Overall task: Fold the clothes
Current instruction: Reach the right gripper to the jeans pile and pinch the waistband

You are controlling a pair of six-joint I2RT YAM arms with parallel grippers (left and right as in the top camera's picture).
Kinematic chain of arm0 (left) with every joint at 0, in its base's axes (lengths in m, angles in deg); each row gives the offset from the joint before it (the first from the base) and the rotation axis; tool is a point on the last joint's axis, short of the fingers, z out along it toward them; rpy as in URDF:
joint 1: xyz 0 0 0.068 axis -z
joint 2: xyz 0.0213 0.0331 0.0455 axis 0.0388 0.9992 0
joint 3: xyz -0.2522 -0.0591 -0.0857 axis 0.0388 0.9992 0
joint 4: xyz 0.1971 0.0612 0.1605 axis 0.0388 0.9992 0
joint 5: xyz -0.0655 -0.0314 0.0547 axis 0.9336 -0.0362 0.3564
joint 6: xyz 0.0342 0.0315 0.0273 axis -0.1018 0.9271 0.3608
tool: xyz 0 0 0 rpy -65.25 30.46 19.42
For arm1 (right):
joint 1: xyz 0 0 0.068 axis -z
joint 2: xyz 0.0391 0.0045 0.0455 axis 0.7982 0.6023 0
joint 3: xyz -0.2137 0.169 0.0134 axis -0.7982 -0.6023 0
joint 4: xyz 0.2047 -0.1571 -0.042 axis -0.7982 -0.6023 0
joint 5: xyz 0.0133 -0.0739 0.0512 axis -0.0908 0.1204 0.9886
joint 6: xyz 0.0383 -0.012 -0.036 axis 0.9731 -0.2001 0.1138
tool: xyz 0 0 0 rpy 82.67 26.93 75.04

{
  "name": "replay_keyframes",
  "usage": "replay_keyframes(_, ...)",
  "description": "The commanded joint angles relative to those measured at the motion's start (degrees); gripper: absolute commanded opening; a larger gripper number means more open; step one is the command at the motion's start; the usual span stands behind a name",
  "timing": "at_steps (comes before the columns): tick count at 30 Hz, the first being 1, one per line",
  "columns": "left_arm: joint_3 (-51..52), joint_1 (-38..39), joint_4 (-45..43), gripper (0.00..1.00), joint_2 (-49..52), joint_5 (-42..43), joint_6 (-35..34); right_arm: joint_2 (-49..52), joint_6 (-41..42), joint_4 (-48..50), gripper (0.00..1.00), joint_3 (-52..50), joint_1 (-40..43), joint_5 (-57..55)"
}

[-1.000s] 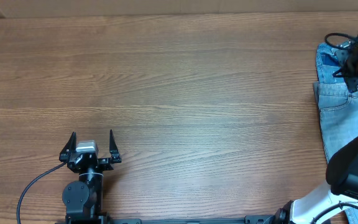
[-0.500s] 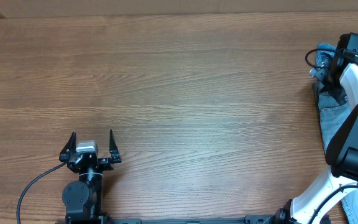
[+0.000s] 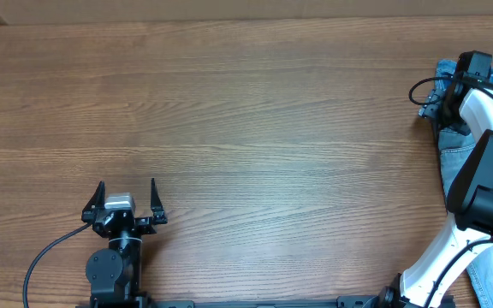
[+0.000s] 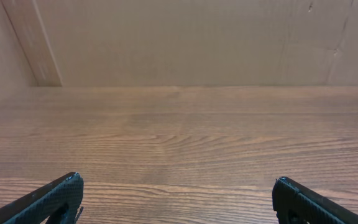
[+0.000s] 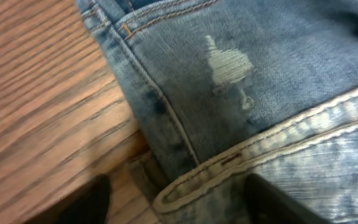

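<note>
The pale blue denim shorts (image 3: 454, 162) lie at the table's far right edge, partly under my right arm. In the right wrist view the denim (image 5: 260, 81) fills most of the frame, with a stitched waistband edge (image 5: 241, 165) between my fingers. My right gripper (image 3: 442, 109) is low over the shorts' left edge, its fingers (image 5: 179, 202) open on either side of the waistband fold, one on the wood and one on the cloth. My left gripper (image 3: 127, 201) is open and empty at the front left, with its fingertips (image 4: 179, 190) far apart over bare wood.
The wooden table (image 3: 246, 128) spreads between the two arms. A plain pale wall (image 4: 185, 43) rises behind the table's far edge. A black cable (image 3: 45, 257) trails from the left gripper's wrist.
My right gripper has swung left and down from over the shorts to their left edge, lowering onto the waistband. The left arm has not moved.
</note>
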Motion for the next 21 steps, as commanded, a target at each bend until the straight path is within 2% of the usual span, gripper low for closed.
replay_keyframes(1,0.2,0.4,-0.2,1.0,-0.4,-0.1,0.9,0.5,0.4,0.7,0.54,0.0,0.0,-1.4)
replay_keyframes(3,0.2,0.4,-0.2,1.0,-0.4,-0.1,0.9,0.5,2.3,0.7,0.35,0.0,0.0,-5.5)
replay_keyframes(4,0.2,0.4,-0.2,1.0,-0.4,-0.1,0.9,0.5,2.7,0.6,0.31,0.0,0.0,-5.6)
replay_keyframes(10,0.2,0.4,-0.2,1.0,-0.4,-0.1,0.9,0.2,2.8,-1.1,0.29,0.2,0.0,-5.6)
replay_keyframes(14,0.2,0.4,-0.2,1.0,-0.4,-0.1,0.9,-0.7,2.8,-3.1,0.62,0.4,-0.1,-5.5)
replay_keyframes(17,0.2,0.4,-0.2,1.0,-0.4,-0.1,0.9,-0.7,5.4,-5.3,0.62,0.4,-0.1,-5.5)
replay_keyframes(18,0.2,0.4,-0.2,1.0,-0.4,-0.1,0.9,-0.7,6.1,-5.7,0.6,0.4,-0.1,-5.5)
replay_keyframes(20,0.2,0.4,-0.2,1.0,-0.4,-0.1,0.9,-0.7,6.1,-5.8,0.43,0.4,-0.1,-5.6)
replay_keyframes(21,0.2,0.4,-0.2,1.0,-0.4,-0.1,0.9,-0.7,6.1,-5.8,0.27,0.4,-0.1,-5.6)
